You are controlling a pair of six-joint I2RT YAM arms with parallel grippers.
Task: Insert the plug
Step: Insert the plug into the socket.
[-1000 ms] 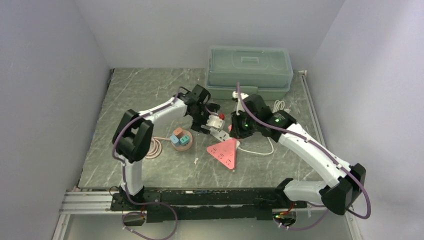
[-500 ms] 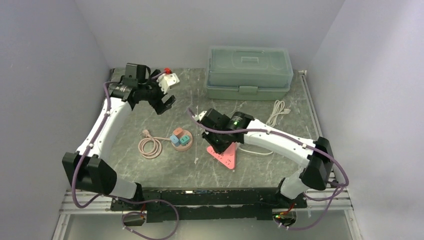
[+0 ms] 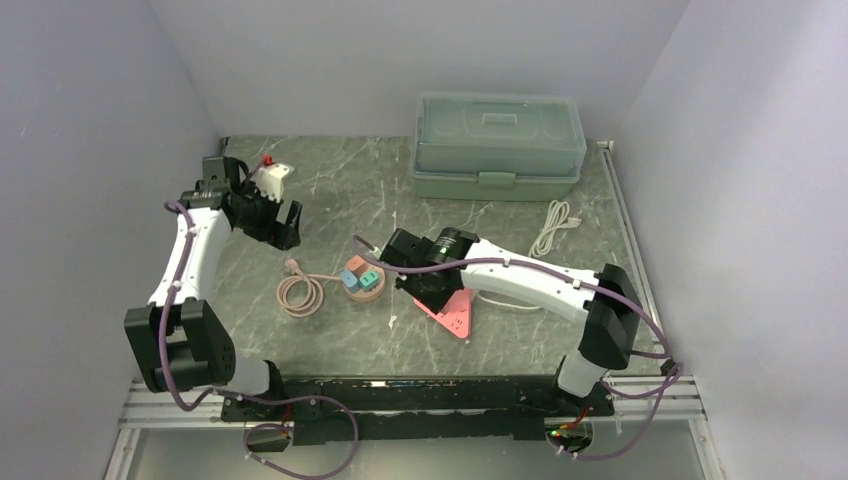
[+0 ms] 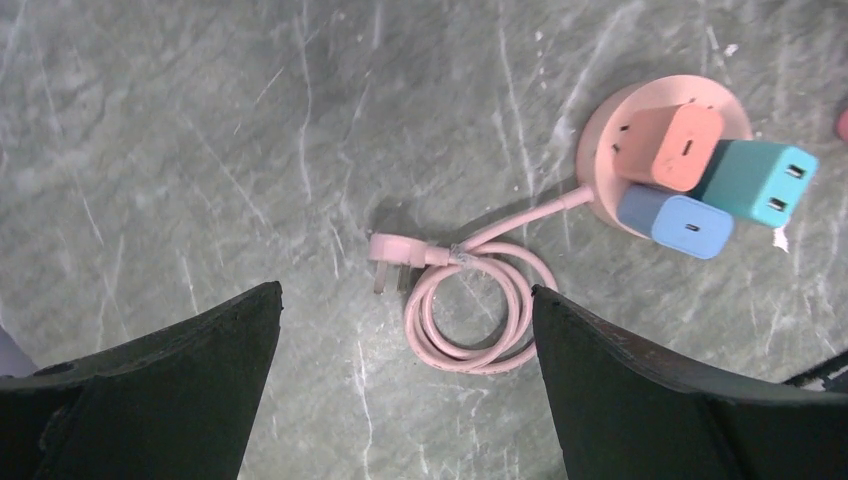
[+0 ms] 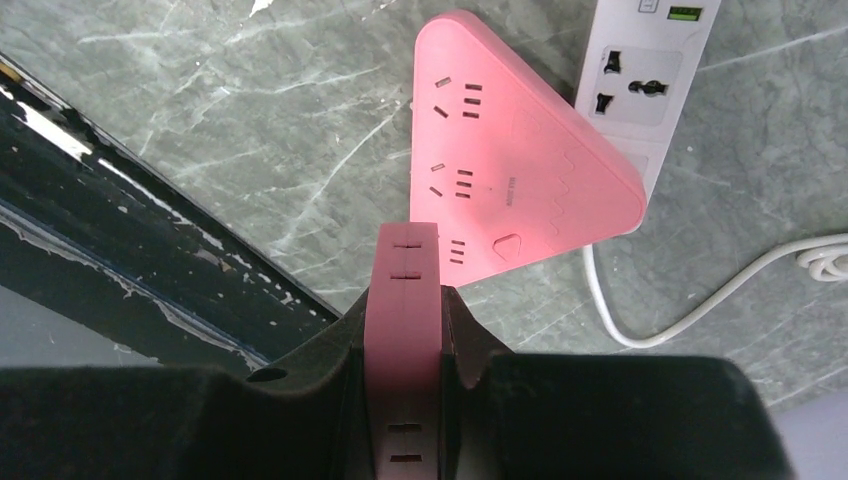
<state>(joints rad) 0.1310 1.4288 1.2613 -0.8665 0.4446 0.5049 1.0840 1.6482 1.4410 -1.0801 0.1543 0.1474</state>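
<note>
Pre-grasp; needs wide-open, empty left gripper (image 4: 405, 292) lowered onto pink cable plug (image 4: 385, 258), 9 o'clock of round pink hub (image 4: 600, 150), right gripper (image 5: 405, 322) clamping pink slotted bar (image 5: 405, 250).

Open desk (image 4: 200, 120) surrounds the plug (image 4: 385, 262) except where its coiled cable (image 4: 520, 221) joins it, with the round charger stand (image 4: 600, 150) beyond. The pink socket block (image 5: 540, 180) has a white power strip (image 5: 650, 60) against one edge, and a held pink piece (image 5: 405, 330) overhangs its near corner.

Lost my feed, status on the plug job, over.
Left gripper open, over the plug. Plug loose on table, not inserted. Right gripper shut on pink block near triangular socket. Nothing covers plug.
</note>
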